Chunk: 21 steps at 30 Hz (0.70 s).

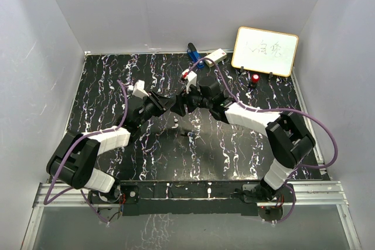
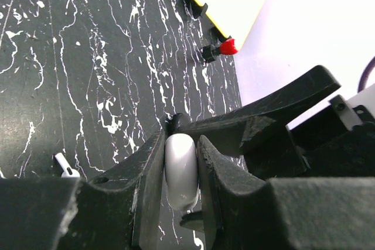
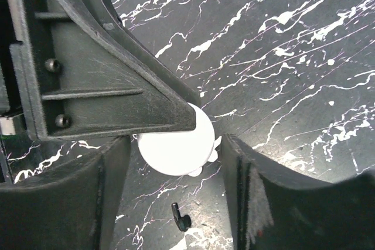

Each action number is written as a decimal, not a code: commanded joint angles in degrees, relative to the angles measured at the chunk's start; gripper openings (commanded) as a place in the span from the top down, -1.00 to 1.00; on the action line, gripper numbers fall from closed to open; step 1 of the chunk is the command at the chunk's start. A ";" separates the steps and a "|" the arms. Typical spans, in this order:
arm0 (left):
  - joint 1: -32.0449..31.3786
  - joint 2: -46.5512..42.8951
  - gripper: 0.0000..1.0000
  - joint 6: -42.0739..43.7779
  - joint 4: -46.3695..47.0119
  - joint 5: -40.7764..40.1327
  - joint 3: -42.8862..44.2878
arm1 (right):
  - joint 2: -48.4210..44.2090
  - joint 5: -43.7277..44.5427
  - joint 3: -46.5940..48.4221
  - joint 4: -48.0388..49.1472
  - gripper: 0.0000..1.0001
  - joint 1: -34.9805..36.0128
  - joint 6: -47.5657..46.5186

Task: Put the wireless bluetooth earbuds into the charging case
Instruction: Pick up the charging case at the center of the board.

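Note:
My left gripper (image 2: 180, 139) is shut on the charging case (image 2: 180, 174), a small round white puck seen edge-on between its fingers. In the right wrist view the case (image 3: 170, 156) shows as a white disc held well above the table. My right gripper (image 3: 176, 144) is open, one finger on each side of the case without touching it. A dark earbud (image 3: 181, 218) lies on the table below the case. A white earbud (image 2: 65, 171) lies on the table in front of my left gripper. In the top view both grippers (image 1: 181, 103) meet mid-table and hide the case.
A yellow-framed whiteboard (image 1: 265, 50) stands at the back right with a red knob (image 1: 256, 78) in front of it. A blue object (image 1: 193, 52) and a cream box (image 1: 215, 57) sit at the back centre. White walls enclose the black marbled table (image 1: 117, 74).

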 commanded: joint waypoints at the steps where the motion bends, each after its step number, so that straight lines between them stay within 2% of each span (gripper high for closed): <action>1: -0.05 -3.51 1.00 1.08 -1.81 -2.06 1.56 | -5.90 1.40 0.32 1.19 -0.28 -0.06 -0.74; 3: 0.19 -3.80 1.00 1.41 -3.10 -2.60 2.35 | -9.09 2.75 -1.95 -0.17 -0.33 -0.23 -0.89; 9: 0.97 -3.82 1.00 1.07 -3.84 -2.84 3.18 | -22.10 12.45 -10.89 -2.52 -0.79 -1.40 0.48; 12: 1.01 -3.63 1.00 0.07 -2.92 -2.39 3.05 | -26.09 17.23 -13.36 -2.65 -0.67 -1.86 1.98; 14: 1.00 -3.40 1.00 -0.60 -2.06 -2.02 2.73 | -26.14 17.90 -12.31 -4.01 -0.62 -2.36 3.27; 16: 1.02 -3.21 1.00 -1.25 -1.14 -1.82 2.41 | -23.95 18.70 -9.79 -6.70 -0.65 -2.43 4.88; 19: 1.02 -3.12 1.00 -2.26 0.80 -1.64 1.67 | -19.31 17.23 -5.69 -9.97 -0.96 -2.42 7.49; 21: 1.00 -3.13 1.00 -2.86 2.38 -1.36 1.11 | -17.01 16.04 -4.48 -9.71 -0.96 -2.38 9.40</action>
